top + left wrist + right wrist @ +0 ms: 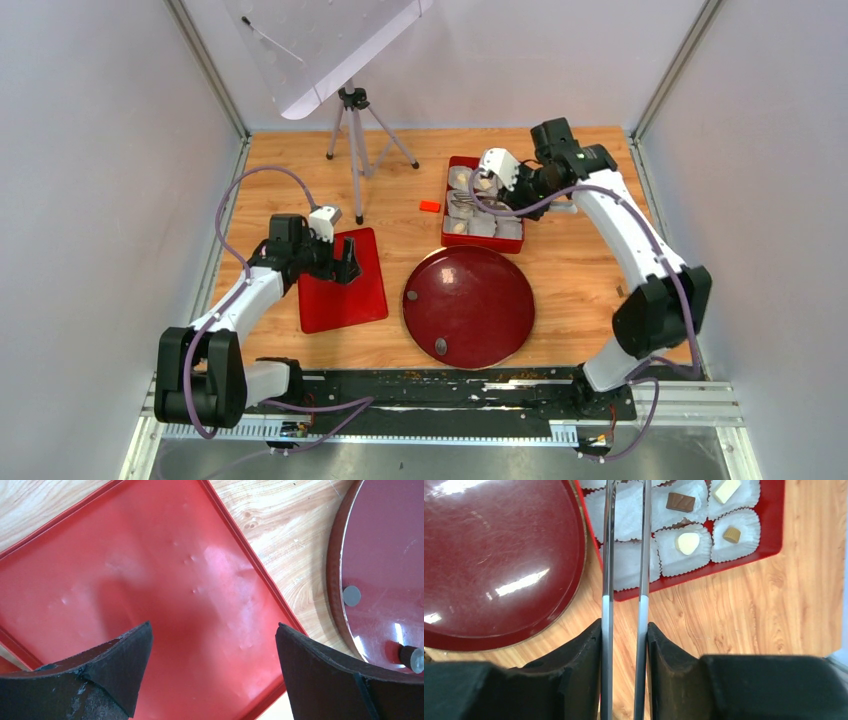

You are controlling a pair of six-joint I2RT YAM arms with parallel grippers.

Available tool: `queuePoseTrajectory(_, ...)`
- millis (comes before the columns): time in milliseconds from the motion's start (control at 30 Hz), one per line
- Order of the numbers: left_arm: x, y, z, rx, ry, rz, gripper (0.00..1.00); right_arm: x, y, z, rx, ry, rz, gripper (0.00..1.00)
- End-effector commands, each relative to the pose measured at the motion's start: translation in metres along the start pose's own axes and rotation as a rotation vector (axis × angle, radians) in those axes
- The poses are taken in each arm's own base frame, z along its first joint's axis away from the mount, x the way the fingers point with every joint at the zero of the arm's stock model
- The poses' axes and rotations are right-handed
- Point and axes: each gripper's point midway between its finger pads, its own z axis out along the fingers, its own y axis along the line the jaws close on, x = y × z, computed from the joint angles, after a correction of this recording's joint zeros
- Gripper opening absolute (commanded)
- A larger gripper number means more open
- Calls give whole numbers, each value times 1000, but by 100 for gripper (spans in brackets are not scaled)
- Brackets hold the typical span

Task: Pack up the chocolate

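1. Landmark: the round dark red plate (490,320) lies on the bench (570,270), just ahead of the arm bases. A small grey disc (351,595) and a dark round stub (412,657) sit on the plate near its rim. What they are cannot be told.

2. A flat red tray (340,305) lies just left of the plate, close to it but apart. The left tool (212,630) hangs above this tray with its fingers spread wide and nothing between them.

3. The right tool (624,627) is positioned beyond the plate on its far right side. Its fingers are clamped on a pair of metal tweezers (607,555). The two blades reach out over the red box (771,525) and leave the right wrist view at the top. Whether the tips carry anything cannot be told.

4. The red box stands just beyond the plate's far rim. It is lined with white paper cups (672,560).

5. The chocolate (687,542) visible here lies in the box, one piece per cup:
- cream heart, as marked above;
- tan piece (732,534) beside it;
- brown square (680,502) and cream bar (727,489) in the next row, farther left in the box.

6. A small orange-red block (430,206) lies beyond the plate, just left of the box. A tripod (355,130) stands farther still, to the plate's far left.
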Motion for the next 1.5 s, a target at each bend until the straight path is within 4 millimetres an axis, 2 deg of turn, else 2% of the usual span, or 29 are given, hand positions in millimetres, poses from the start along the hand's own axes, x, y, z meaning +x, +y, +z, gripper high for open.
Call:
queuePoseTrajectory(0,-15,-1,-2,9,-54,5,100,-22,33,-41,-6,-154,-120,36)
queuePoseTrajectory(167,-17,0,-1,10,-55,5,100,-19,106,-46,-123,-230,-304,40)
queuePoseTrajectory(233,-18,-1,-1,11,-55,6,100,-13,139,-39,-192,-215,-382,40)
queuePoseTrajectory(300,-18,-1,-2,13,-56,6,100,-6,162,-33,-240,-194,-446,39)
queuePoseTrajectory(400,-17,-2,-3,12,-54,5,100,1,188,-25,-300,-172,-522,39)
queuePoseTrajectory(533,-13,-3,-4,16,-45,1,100,11,209,-18,-380,-128,-609,41)
queuePoseTrajectory(733,-12,-4,-4,20,-50,4,100,15,218,-15,-415,-106,-704,43)
queuePoseTrajectory(967,-12,-5,-5,18,-58,-3,100,25,214,-7,-423,-46,-771,44)
queuePoseTrajectory(1467,-13,-4,-5,10,-67,-10,100,17,214,14,-475,-45,-856,45)
